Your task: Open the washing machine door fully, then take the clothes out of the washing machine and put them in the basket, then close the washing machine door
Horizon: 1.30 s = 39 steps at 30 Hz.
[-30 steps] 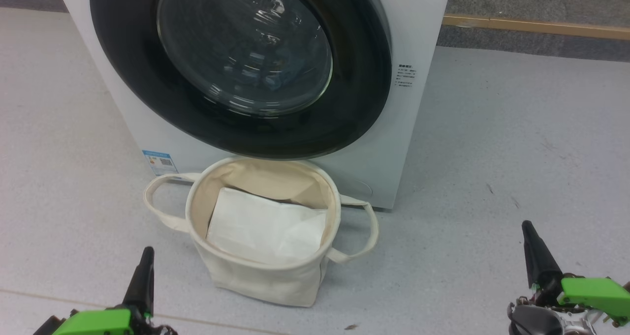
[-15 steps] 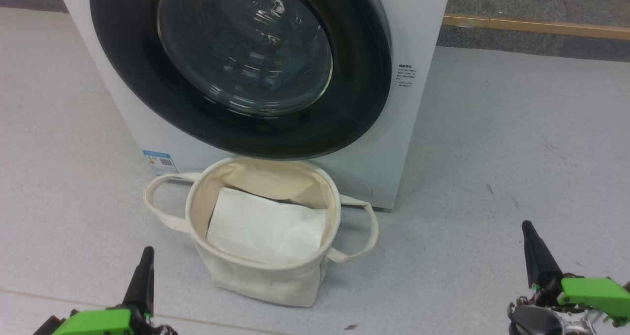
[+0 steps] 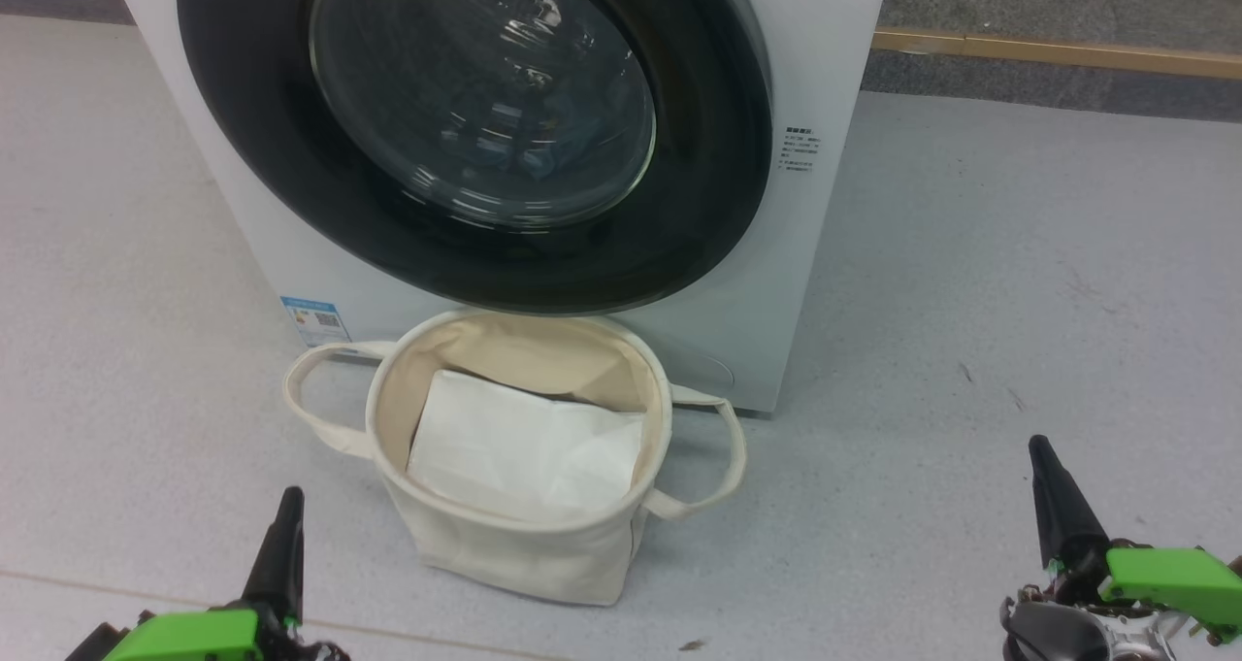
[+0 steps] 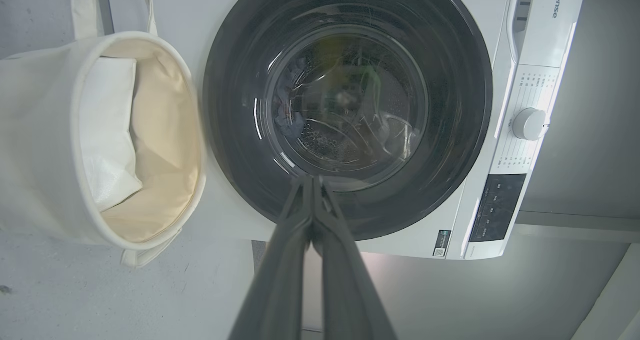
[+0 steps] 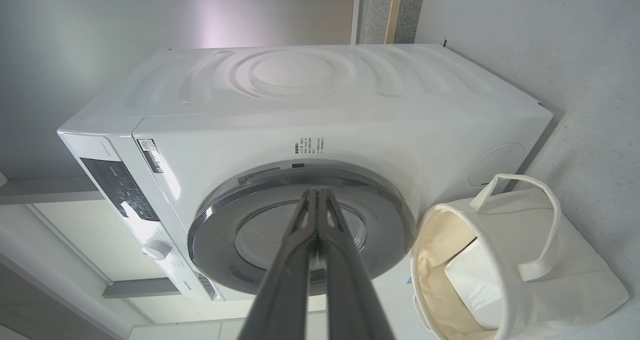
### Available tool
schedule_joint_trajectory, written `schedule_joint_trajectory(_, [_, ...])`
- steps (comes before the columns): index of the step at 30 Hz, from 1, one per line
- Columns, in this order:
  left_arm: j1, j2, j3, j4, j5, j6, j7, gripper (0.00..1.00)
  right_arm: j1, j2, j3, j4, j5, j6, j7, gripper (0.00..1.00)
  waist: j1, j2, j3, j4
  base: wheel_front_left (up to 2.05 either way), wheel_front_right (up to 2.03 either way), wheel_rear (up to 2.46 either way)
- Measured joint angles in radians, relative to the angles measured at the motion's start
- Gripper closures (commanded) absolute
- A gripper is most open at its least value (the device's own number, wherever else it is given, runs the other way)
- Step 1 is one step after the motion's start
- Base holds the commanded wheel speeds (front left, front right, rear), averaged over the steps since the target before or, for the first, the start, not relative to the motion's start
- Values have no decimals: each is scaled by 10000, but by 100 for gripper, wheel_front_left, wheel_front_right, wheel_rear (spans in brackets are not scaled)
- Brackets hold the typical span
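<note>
The washing machine (image 3: 825,59) stands straight ahead, and its door (image 3: 291,156) with the glossy black rim stands slightly ajar. Through the glass a bit of blue, the clothes (image 3: 543,161), shows dimly in the drum. The cream basket (image 3: 524,554) stands on the floor just before the door. My left gripper (image 3: 288,494) is shut and empty at the lower left, short of the basket. My right gripper (image 3: 1038,443) is shut and empty at the lower right. The left wrist view faces the door (image 4: 235,105) past shut fingers (image 4: 300,215). The right wrist view sees the door (image 5: 215,230) at a steep slant.
A plain white folded sheet (image 3: 514,447) lies inside the basket. The control panel with a knob (image 4: 529,124) sits above the door. Grey floor (image 3: 1019,253) spreads to the right of the machine, and a wooden skirting strip (image 3: 1067,54) runs along the wall behind.
</note>
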Motion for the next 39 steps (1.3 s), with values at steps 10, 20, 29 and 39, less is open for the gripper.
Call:
schedule_joint_trajectory(10, [0, 0, 0, 0, 0, 0, 0, 100, 0, 0, 0, 0, 0, 0, 0, 100, 0, 0, 0, 0, 0, 0, 0])
schedule_joint_trajectory(20, [0, 0, 0, 0, 0, 0, 0, 100, 0, 0, 0, 0, 0, 0, 0, 100, 0, 0, 0, 0, 0, 0, 0])
schedule_joint_trajectory(29, [0, 0, 0, 0, 0, 0, 0, 100, 0, 0, 0, 0, 0, 0, 0, 100, 0, 0, 0, 0, 0, 0, 0])
schedule_joint_trajectory(39, [0, 0, 0, 0, 0, 0, 0, 100, 0, 0, 0, 0, 0, 0, 0, 100, 0, 0, 0, 0, 0, 0, 0])
